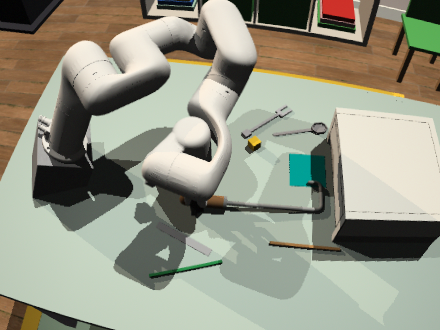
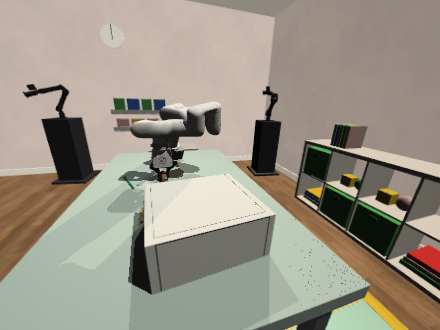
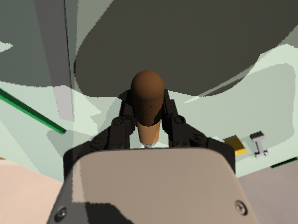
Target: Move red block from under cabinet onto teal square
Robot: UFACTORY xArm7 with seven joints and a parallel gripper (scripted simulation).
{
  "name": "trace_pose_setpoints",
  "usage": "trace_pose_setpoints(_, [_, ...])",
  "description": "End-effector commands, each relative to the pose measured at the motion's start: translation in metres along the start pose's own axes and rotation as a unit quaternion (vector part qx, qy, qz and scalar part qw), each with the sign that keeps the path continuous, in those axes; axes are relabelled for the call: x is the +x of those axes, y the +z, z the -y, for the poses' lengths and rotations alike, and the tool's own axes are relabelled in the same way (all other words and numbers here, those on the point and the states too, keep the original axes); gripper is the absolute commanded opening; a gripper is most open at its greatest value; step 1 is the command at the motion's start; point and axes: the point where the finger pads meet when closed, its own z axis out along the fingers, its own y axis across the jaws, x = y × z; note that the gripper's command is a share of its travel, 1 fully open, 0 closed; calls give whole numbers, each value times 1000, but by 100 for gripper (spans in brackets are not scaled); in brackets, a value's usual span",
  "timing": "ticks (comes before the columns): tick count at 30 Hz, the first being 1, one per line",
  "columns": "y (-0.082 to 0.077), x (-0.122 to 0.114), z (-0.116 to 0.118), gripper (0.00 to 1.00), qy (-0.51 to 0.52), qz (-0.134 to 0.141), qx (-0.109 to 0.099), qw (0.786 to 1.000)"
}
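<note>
My gripper (image 1: 202,204) is shut on the brown handle (image 1: 216,202) of a long grey hook tool (image 1: 280,206). The tool's shaft runs right across the table, and its bent end (image 1: 317,192) lies by the cabinet's left side, at the lower right corner of the teal square (image 1: 307,169). In the wrist view the handle (image 3: 147,106) stands between my black fingers. The white cabinet (image 1: 387,172) sits at the right; it also shows in the exterior view (image 2: 205,225). The red block is hidden from every view.
A small yellow cube (image 1: 254,144), a grey fork-ended tool (image 1: 266,120) and a grey ring-ended tool (image 1: 301,130) lie above the teal square. A brown stick (image 1: 304,245), a grey flat bar (image 1: 185,238) and a green stick (image 1: 185,269) lie nearer the front edge.
</note>
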Motion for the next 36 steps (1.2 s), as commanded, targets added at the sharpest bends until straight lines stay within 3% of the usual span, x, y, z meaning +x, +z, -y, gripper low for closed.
trace_pose_setpoints(1, [-1, -1, 0, 0, 0, 1, 1, 1000])
trace_pose_setpoints(19, [-1, -5, 0, 0, 0, 1, 1, 1000])
trace_pose_setpoints(36, [-1, -26, 0, 0, 0, 1, 1, 1000])
